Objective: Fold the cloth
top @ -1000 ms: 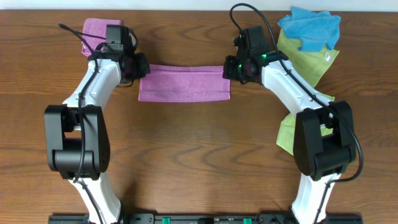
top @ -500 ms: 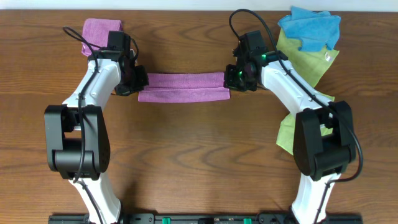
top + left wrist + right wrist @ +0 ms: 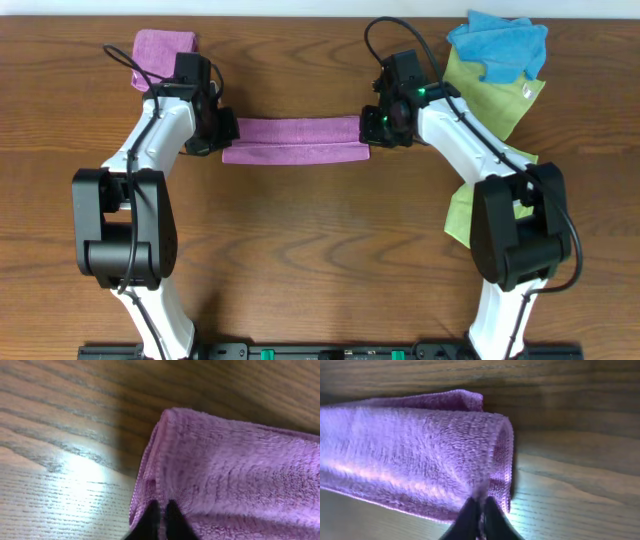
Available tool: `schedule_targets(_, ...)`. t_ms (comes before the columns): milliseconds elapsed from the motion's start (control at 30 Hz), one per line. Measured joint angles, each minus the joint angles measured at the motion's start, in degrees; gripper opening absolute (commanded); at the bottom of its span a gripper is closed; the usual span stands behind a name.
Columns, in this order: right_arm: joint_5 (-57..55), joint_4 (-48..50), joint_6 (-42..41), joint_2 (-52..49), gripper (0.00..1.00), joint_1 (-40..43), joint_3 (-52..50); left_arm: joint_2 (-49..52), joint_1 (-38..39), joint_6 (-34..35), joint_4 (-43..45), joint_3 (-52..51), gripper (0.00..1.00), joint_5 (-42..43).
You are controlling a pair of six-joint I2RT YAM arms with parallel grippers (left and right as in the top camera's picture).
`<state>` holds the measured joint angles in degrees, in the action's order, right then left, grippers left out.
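— Where's the cloth (image 3: 292,140)?
— On the counter (image 3: 320,240), folded into one narrow strip. Its long axis runs left to right, and it spans the gap between the two grippers.
— And the grippers?
— The left gripper (image 3: 162,520) is nearly closed, tips pinching the strip's left end. The right gripper (image 3: 481,517) does the same at the right end.
— Other cloths?
— One purple pad (image 3: 165,47) at the far left. One blue cloth (image 3: 497,45) at the far right lies on a green cloth (image 3: 505,100). A second green cloth (image 3: 458,215) is by the right arm.

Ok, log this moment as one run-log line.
phase: fold in progress | cloth: lying as a narrow folded strip | left pincer: nipping its left end | right pincer: nipping its right end
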<state>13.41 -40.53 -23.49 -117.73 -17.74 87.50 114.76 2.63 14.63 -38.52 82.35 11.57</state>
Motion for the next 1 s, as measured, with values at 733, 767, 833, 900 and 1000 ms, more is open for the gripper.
schedule_targets(733,-1.5,-0.2,3.1,0.0,0.04,-0.1,1.7,-0.1,-0.1,-3.8,3.5,4.1,0.06,5.4)
schedule_targets(767,-1.5,-0.3,3.2,0.0,0.02,-0.1,1.7,-0.1,-0.1,-4.0,3.5,4.1,0.06,5.5)
schedule_targets(833,-1.5,-1.0,3.1,0.0,0.02,0.1,1.7,-0.1,-0.1,-4.5,3.4,4.1,0.06,5.6)
schedule_targets(900,-1.5,-1.3,3.1,0.0,0.03,0.2,1.7,-0.1,0.0,-5.1,3.5,4.1,0.06,5.7)
schedule_targets(1000,-1.5,-1.5,3.1,0.0,0.02,0.3,1.7,-0.1,0.3,-6.4,4.5,4.0,0.06,5.6)
